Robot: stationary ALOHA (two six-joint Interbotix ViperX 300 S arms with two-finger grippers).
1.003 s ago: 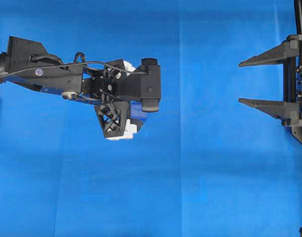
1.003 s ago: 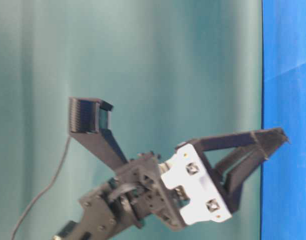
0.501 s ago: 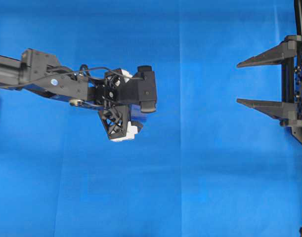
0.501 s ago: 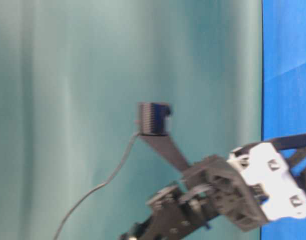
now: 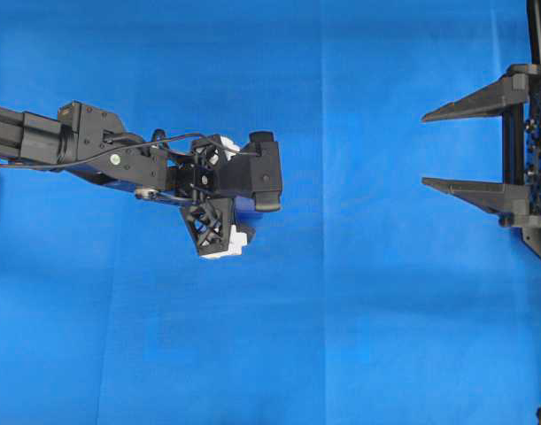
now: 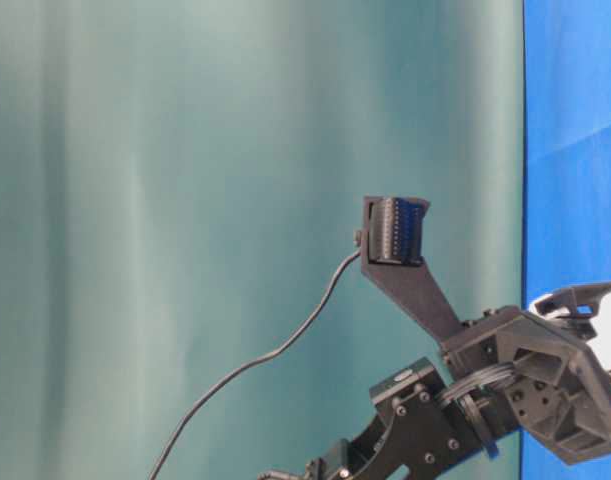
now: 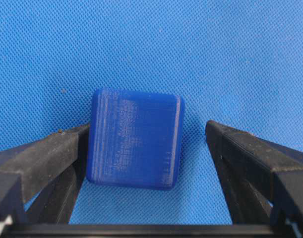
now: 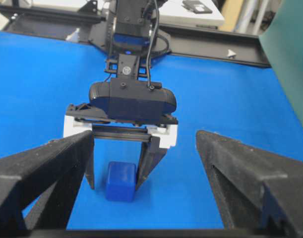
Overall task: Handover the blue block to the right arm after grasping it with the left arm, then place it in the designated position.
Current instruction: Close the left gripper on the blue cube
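left arm (image 5: 119, 159) — has tipped down toward the cloth (image 5: 341, 336) | left gripper (image 8: 116, 171) — lowered, its spread fingers now straddling the blue block (image 7: 135, 139) | table-level view: its white bracket (image 6: 600, 315) has slid right, partly out of frame

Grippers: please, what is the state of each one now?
Left gripper: open, around the blue block, not closed on it.
Right gripper: open, holding nothing.

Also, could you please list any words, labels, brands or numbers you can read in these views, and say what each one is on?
None can be read.
The blue block: plain faces, no lettering.
The left arm's tool and the right arm's tool: no legible marking.
The cloth: unmarked.
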